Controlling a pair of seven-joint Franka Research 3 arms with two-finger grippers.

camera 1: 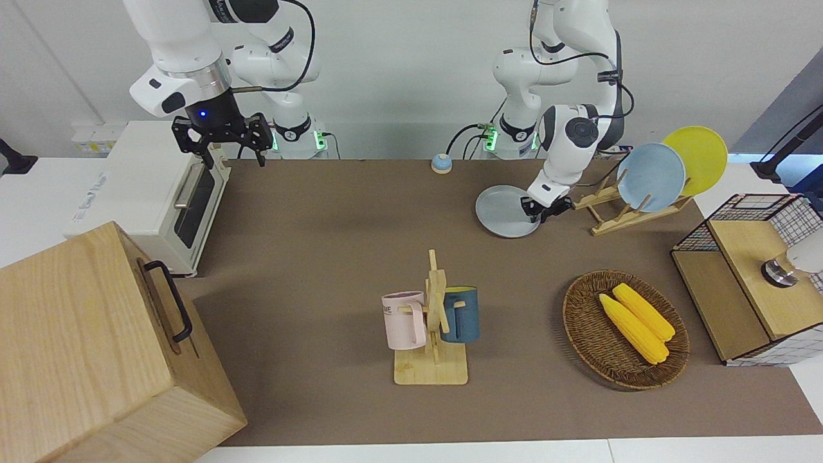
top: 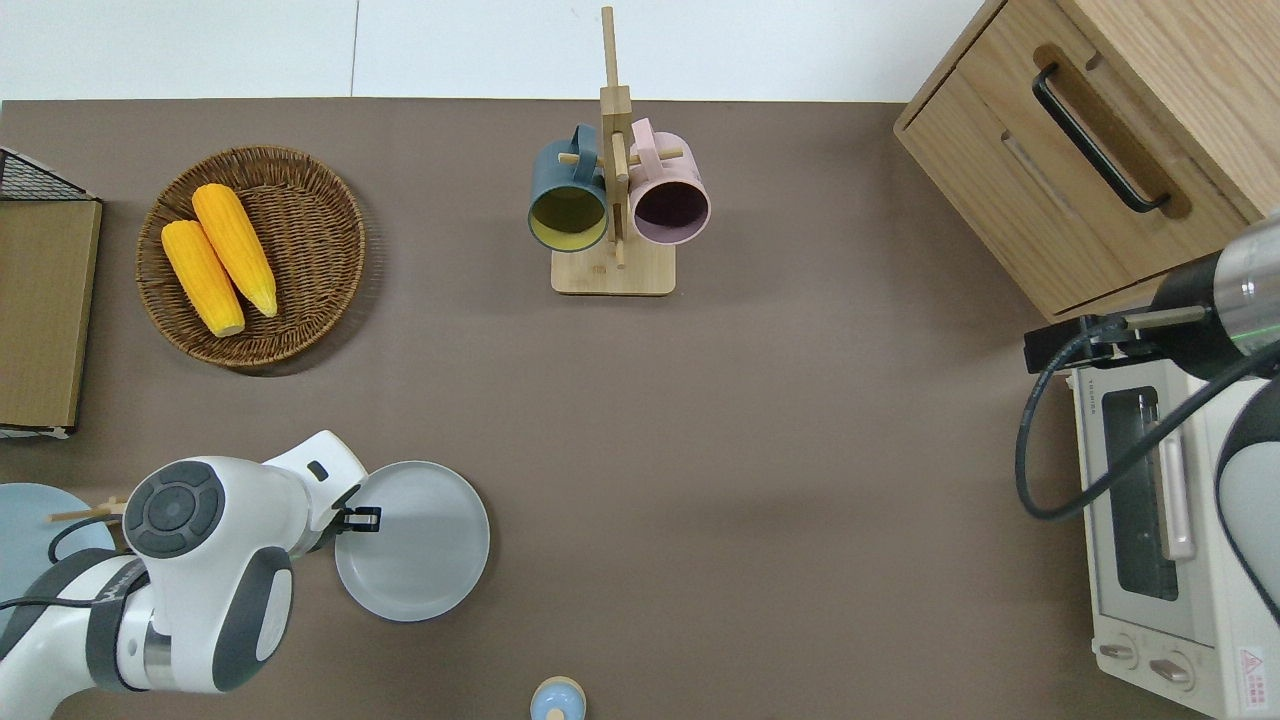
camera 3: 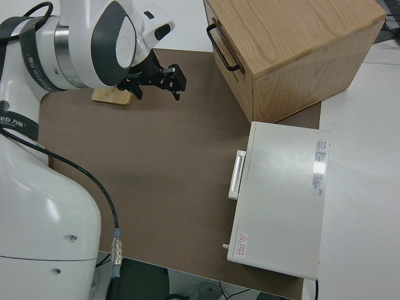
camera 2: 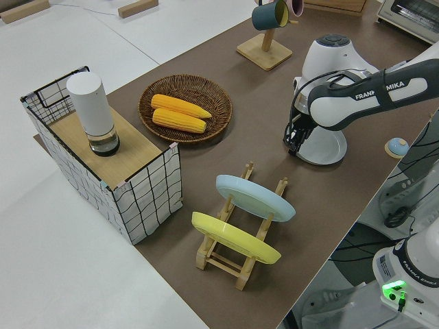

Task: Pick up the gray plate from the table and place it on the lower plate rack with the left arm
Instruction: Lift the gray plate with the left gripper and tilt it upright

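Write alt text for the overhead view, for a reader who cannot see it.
The left gripper is at the rim of the gray plate, which lies flat on the brown table. Farther from the robots stand a wooden mug stand with two mugs and a wicker basket holding two corn cobs. The right arm is parked.

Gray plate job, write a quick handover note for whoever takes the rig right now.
Left claw: down at the rim of the gray plate, on the rack's side; grip state unclear.
Right arm: parked, claw open.
Gray plate: flat on the table, beside the lower plate rack, which already holds the light blue plate and yellow plate.
Done: approach.
Left: grasp, lift, slot the plate into the rack.
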